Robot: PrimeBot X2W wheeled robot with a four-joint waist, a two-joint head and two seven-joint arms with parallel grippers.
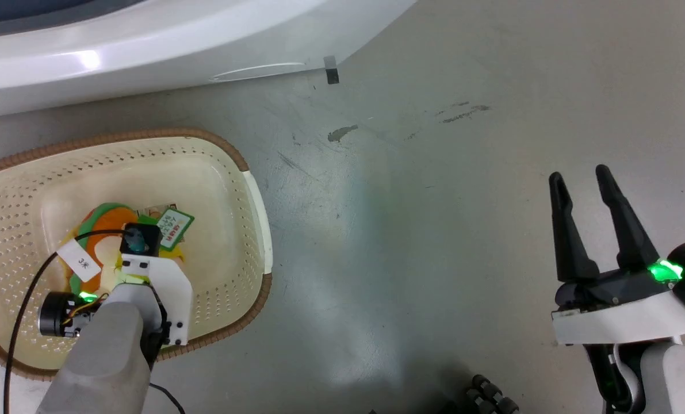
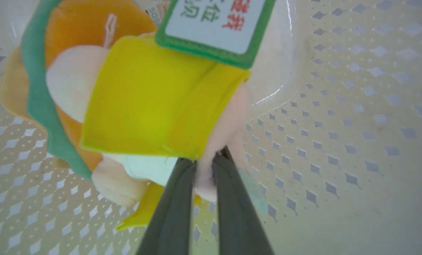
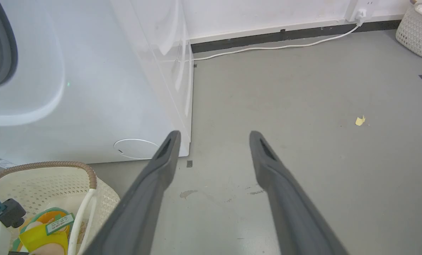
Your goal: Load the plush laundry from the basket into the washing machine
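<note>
Our left fingers [image 2: 222,170] pinch shut on a pale limb of the plush laundry [image 2: 143,99], just beyond their tips inside the basket [image 2: 338,124]. It looks soft and light, so this hold should do. Our right fingers [image 1: 566,224] spread wide, empty.

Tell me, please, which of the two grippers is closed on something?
The left gripper, pinching the plush laundry inside the basket; the right gripper stands open, empty.

laundry room: washing machine [image 3: 90,88], basket [image 1: 250,190]
</note>
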